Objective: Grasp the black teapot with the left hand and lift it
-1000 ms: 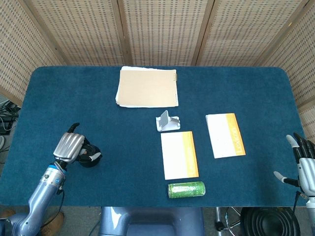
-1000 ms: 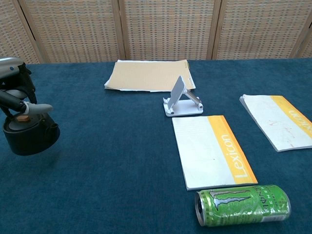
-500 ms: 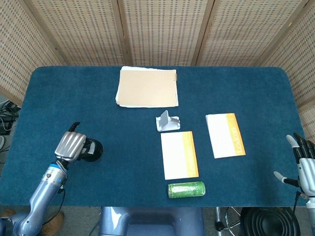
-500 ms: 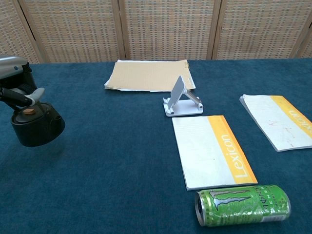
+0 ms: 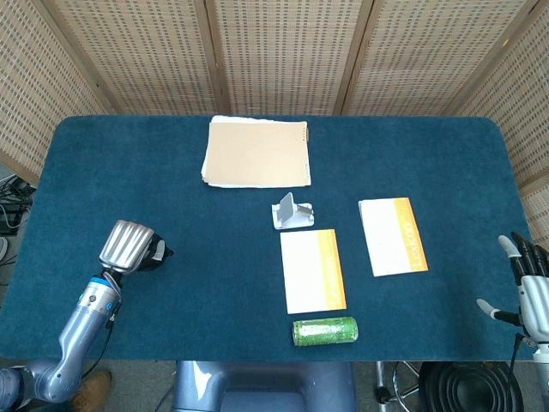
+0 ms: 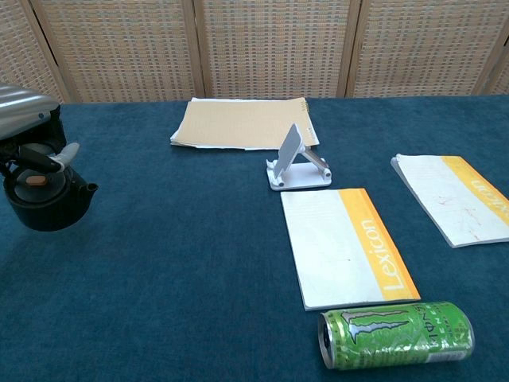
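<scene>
The black teapot (image 6: 46, 200), round with a small brown lid knob, hangs at the far left in the chest view, and my left hand (image 6: 30, 127) grips its handle from above. It looks slightly clear of the blue cloth. In the head view my left hand (image 5: 127, 246) covers most of the teapot (image 5: 158, 255), so only a dark sliver shows at its right. My right hand (image 5: 532, 293) hovers at the table's near right corner, fingers apart and holding nothing.
A tan notepad (image 5: 256, 153) lies at the back centre. A white phone stand (image 6: 297, 161) stands mid-table, with two white-and-orange booklets (image 6: 347, 245) (image 5: 392, 235) to its right. A green can (image 6: 396, 333) lies on its side near the front edge.
My left hand has shifted a little with the teapot in its grip. The pot sits higher in the chest view and is now mostly hidden under the hand in the head view. The right hand stayed still.
</scene>
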`<state>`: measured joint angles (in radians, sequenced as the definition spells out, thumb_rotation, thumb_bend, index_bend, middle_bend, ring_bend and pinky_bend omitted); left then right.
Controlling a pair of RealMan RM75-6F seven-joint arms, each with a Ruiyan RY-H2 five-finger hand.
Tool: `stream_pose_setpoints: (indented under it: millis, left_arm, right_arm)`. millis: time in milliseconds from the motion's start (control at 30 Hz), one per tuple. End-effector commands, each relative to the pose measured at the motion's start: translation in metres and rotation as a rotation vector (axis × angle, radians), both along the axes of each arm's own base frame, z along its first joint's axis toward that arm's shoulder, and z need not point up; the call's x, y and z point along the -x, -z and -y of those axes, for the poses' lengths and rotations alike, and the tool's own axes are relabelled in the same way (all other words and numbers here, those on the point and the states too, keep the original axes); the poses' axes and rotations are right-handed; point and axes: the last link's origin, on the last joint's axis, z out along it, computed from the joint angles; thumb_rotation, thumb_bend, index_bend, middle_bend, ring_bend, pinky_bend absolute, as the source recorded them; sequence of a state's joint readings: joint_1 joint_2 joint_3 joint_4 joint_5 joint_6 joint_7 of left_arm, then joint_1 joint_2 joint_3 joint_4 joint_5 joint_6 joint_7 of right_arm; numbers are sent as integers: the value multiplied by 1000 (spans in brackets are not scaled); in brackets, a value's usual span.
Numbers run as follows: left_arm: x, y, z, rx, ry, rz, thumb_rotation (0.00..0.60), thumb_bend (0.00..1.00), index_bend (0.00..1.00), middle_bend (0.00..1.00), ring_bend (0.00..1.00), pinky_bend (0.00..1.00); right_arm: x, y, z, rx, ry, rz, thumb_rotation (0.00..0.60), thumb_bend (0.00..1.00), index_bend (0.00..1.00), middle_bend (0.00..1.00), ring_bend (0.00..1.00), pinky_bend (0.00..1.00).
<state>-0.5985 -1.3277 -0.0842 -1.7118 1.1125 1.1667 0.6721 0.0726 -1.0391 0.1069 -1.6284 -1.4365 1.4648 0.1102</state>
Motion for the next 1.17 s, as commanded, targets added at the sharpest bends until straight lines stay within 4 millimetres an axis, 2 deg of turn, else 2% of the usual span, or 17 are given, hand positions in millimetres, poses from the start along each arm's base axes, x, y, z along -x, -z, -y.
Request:
stream_pose_setpoints:
  millis: [33,233,367,500,733,867,1167]
  left_arm:
    - [1,1,-1,3,-5,-11,336,1000,1000,1000,889,810]
    - [0,4,-2,16,-10,-17,355,1000,1000,1000,889,833]
    - [-2,6,-4,25,1,-21,420,1000,1000,1000,889,836]
    - [-8,6,-9,16,52,-32,515,1000,1000,1000,889,841]
    - [-22,8,-18,27,241,-56,578,1000,1000,1000,889,857]
    - [-25,9,-22,36,312,-43,599,1000,1000,1000,889,857]
    - [-34,8,-28,25,400,20,600,1000,1000,1000,889,857]
  right_arm:
    - [0,0,0,-1,0,0,600,0,0,0,0,0]
    - [0,1,0,-1,1,0,600,0,0,0,0,0]
    - [0,0,0,1,2,1,600,0,0,0,0,0]
    - [0,0,1,2,2,2,600,0,0,0,0,0]
    - [1,-1,1,3,3,3,600,0,0,0,0,0]
    - [1,-1,1,4,4,4,600,0,0,0,0,0]
    - [1,-2,1,5,5,5,600,0,0,0,0,0]
